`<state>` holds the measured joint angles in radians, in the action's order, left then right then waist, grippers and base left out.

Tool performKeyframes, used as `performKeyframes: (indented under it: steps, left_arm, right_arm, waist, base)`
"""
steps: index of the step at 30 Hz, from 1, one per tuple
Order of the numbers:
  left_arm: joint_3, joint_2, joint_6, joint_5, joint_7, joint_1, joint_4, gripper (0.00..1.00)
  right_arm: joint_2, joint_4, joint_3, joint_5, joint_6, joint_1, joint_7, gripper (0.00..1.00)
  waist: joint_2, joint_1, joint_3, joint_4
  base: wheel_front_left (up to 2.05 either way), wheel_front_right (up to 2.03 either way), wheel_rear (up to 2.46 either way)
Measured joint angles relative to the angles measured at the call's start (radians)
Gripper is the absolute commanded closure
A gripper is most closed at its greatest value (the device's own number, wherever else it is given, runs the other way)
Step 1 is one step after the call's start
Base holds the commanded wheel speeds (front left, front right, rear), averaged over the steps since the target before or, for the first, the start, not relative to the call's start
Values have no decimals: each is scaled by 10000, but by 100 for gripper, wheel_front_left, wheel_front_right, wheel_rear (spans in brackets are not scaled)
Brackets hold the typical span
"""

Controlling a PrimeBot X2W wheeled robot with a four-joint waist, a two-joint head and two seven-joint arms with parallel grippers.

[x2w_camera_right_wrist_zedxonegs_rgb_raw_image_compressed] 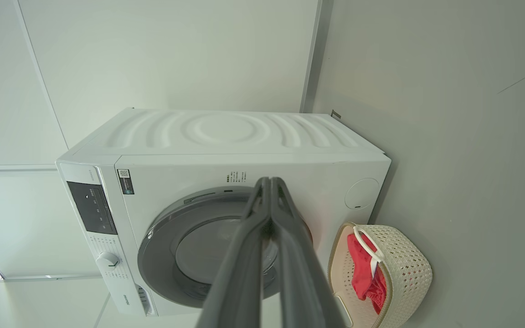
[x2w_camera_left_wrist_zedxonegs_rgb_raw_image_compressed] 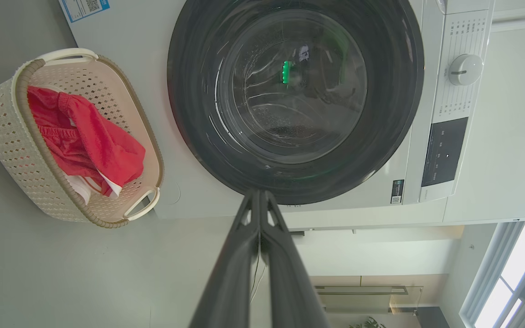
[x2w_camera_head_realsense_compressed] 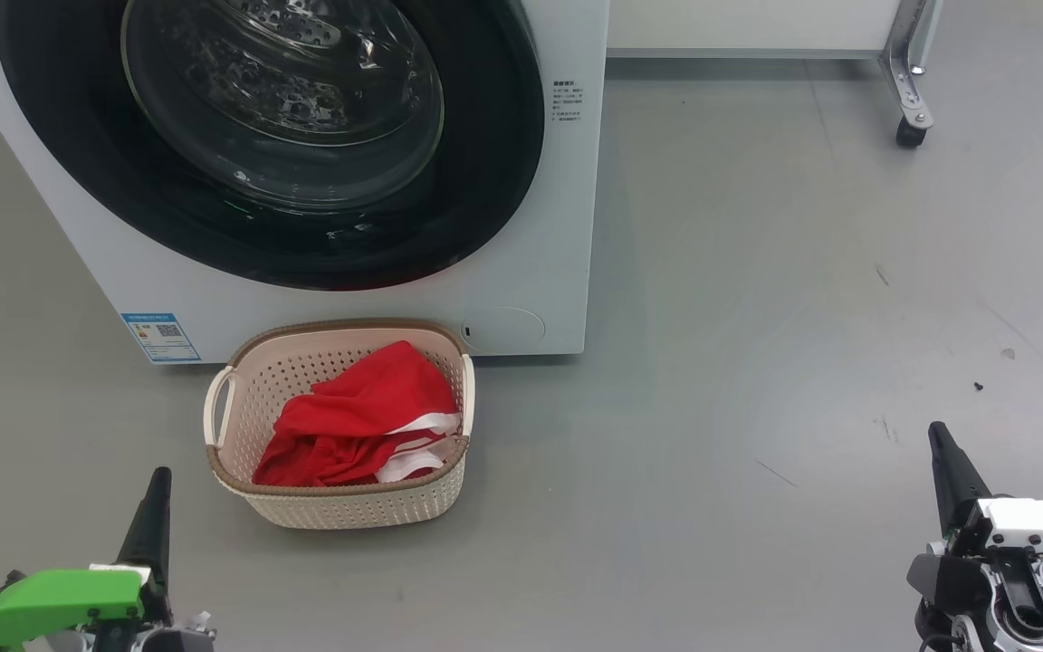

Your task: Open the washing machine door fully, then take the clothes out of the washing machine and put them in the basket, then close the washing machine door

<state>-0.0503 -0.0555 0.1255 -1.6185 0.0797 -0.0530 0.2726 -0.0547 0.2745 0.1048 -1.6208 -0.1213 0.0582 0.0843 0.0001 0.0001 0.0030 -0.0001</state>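
The white washing machine [x2w_camera_head_realsense_compressed: 521, 263] fills the top left of the head view, and its round black-rimmed door [x2w_camera_head_realsense_compressed: 268, 136] lies flat against the front, closed. In front of it on the floor stands the cream basket [x2w_camera_head_realsense_compressed: 340, 507] with the red clothes [x2w_camera_head_realsense_compressed: 358, 421] inside. My left gripper [x2w_camera_head_realsense_compressed: 159, 478] is at the lower left, shut and empty, a little left of the basket. At the lower right my right gripper [x2w_camera_head_realsense_compressed: 938, 433] is shut and empty, far from the basket. The left wrist view shows the door [x2w_camera_left_wrist_zedxonegs_rgb_raw_image_compressed: 294, 100] and basket [x2w_camera_left_wrist_zedxonegs_rgb_raw_image_compressed: 7, 132]; the right wrist view shows the machine [x2w_camera_right_wrist_zedxonegs_rgb_raw_image_compressed: 226, 136] and basket [x2w_camera_right_wrist_zedxonegs_rgb_raw_image_compressed: 408, 269].
Grey floor spreads to the right of the machine. A metal leg on a caster [x2w_camera_head_realsense_compressed: 909, 127] stands at the top right. White wall panels sit behind the machine.
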Motion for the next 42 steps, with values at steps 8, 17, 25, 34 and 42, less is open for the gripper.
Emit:
performKeyframes:
  steps: [8,17,25,34,42]
  left_arm:
    - [-8,2,0,0,63,0,0,100]
    - [-10,4,0,0,82,-1,0,100]
    - [-13,6,0,0,82,-1,0,100]
    - [-17,6,0,0,82,-2,0,100]
    - [-21,8,0,0,82,-2,0,100]
  right_arm:
    - [0,0,6,0,0,1,0,100]
    - [0,0,12,0,0,1,0,100]
    - [0,0,15,0,0,1,2,100]
    - [0,0,23,0,0,1,17,100]
    - [2,0,27,0,0,1,17,100]
  waist:
    - [0,0,0,0]
    - [0,0,0,0]
    - [0,0,0,0]
    - [0,0,0,0]
    - [0,0,1,0]
  base:
    - [0,0,0]
    - [0,0,0]
    - [0,0,0]
    - [0,0,0]
    - [0,0,0]
